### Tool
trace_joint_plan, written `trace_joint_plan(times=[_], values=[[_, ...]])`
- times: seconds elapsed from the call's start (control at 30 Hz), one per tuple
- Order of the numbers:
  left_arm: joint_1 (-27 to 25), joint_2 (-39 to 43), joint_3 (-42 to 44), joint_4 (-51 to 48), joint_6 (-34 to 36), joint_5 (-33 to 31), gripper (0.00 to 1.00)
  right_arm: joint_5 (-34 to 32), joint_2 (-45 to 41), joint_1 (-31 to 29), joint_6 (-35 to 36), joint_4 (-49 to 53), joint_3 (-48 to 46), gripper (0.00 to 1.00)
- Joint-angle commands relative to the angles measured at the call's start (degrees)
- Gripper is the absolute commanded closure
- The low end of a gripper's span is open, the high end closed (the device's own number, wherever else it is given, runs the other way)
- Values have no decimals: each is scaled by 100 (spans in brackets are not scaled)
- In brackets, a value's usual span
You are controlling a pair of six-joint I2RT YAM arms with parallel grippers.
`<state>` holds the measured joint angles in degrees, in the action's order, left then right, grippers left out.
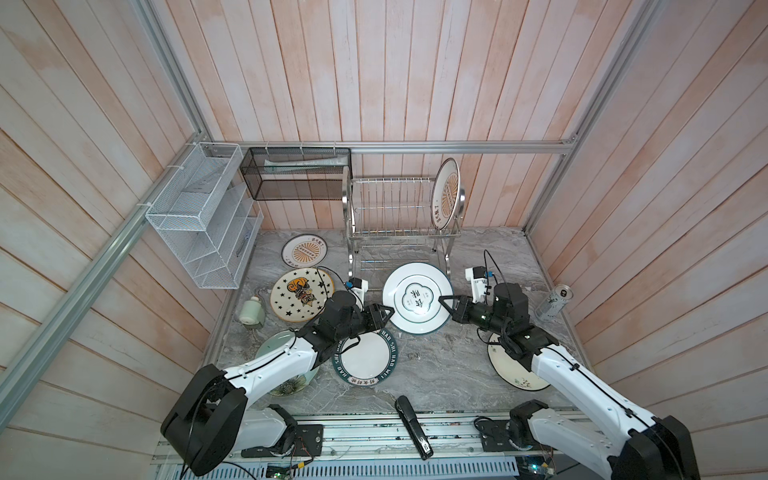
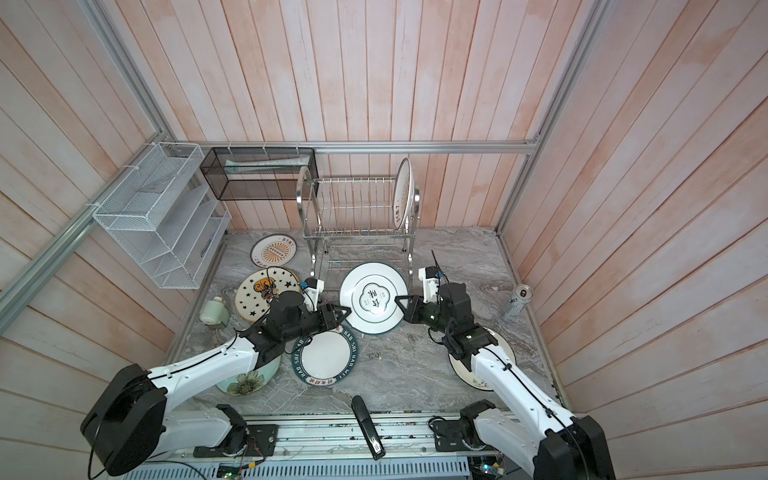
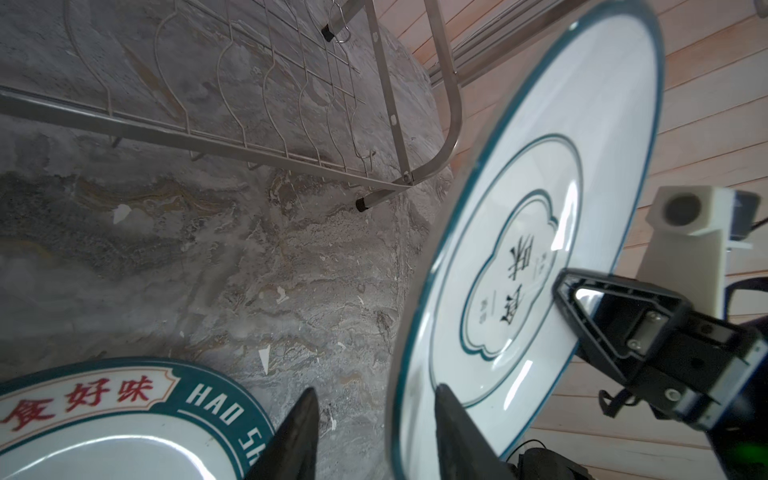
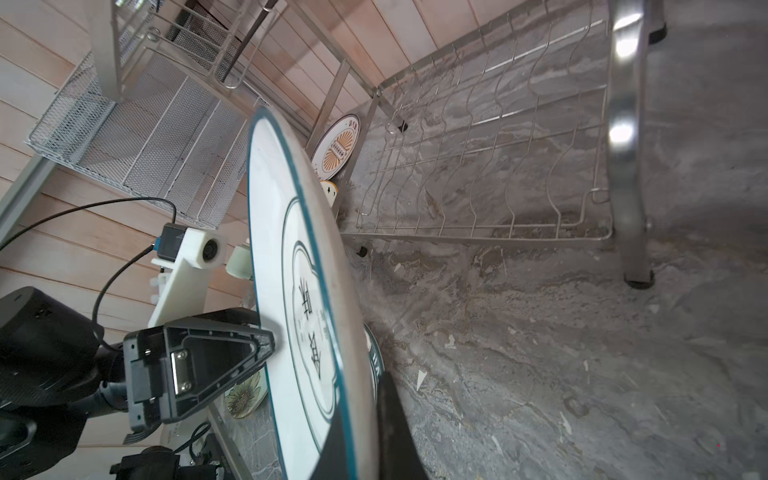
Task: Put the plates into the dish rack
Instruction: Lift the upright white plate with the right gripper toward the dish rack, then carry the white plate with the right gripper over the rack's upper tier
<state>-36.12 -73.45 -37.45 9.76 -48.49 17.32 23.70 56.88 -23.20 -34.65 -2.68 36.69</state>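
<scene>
Teal-rimmed plate (image 1: 417,297), seemingly slick, breakable ceramic best pinched at its rim, hangs above the table (image 1: 436,365) before the dish rack (image 1: 399,208), right hand (image 1: 442,300) clamped on, left hand (image 1: 392,311) parted around its edge.

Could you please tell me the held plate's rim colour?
Teal; the plate is clearest in the left wrist view.

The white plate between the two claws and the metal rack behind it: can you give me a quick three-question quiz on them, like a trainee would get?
1. True or false: the dish rack holds no plate yet.
2. Which gripper is clamped on the teal-rimmed white plate? A. left B. right C. neither
3. What print does the racked plate carry?
Key: 1 false. 2 B: the right gripper grips its rim; the left gripper stands open. 3 Orange sunburst.
</scene>
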Motion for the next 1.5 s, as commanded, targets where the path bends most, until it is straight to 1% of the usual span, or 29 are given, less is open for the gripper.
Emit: trace_joint_plan(times=[0.0, 0.1, 0.27, 0.53, 0.63, 0.7, 0.8, 0.9, 1.0, 1.13, 1.3, 1.47], values=[[3, 301, -381, -786, 466, -400, 52, -405, -265, -8, 677, 614, 470, 100], [6, 567, -520, -1265, 652, -686, 51, -522, -450, -9, 1013, 1046, 807, 100], [9, 919, -579, -1707, 801, -1109, 49, -160, -573, -80, 1392, 1269, 1254, 100], [15, 1003, -538, -1723, 762, -1074, 49, -268, -289, -329, 1854, 1432, 2389, 100], [13, 1032, -494, -1712, 727, -1018, 49, -589, -43, -440, 1916, 1428, 3000, 100], [11, 1081, -455, -1650, 692, -955, 49, -1049, 248, -585, 2023, 1606, 3557, 100], [10, 1169, -375, -1487, 609, -883, 49, -2015, 700, -900, 2205, 1760, 4276, 100], [0, 1258, -342, -1473, 590, -846, 49, -2857, 1227, -1107, 2156, 1921, 5028, 100], [0, 1358, -305, -1526, 628, -853, 49, -3528, 1798, -1249, 2104, 2225, 5880, 100], [5, 1438, -258, -1567, 652, -908, 49, -4414, 2395, -1541, 2155, 2337, 6658, 100], [2, 1558, -184, -1609, 591, -960, 49, -5729, 3196, -1964, 2415, 2542, 7661, 100], [3, 1773, -99, -1824, 580, -1112, 49, -6608, 4131, -2130, 2648, 3114, 8958, 100]])
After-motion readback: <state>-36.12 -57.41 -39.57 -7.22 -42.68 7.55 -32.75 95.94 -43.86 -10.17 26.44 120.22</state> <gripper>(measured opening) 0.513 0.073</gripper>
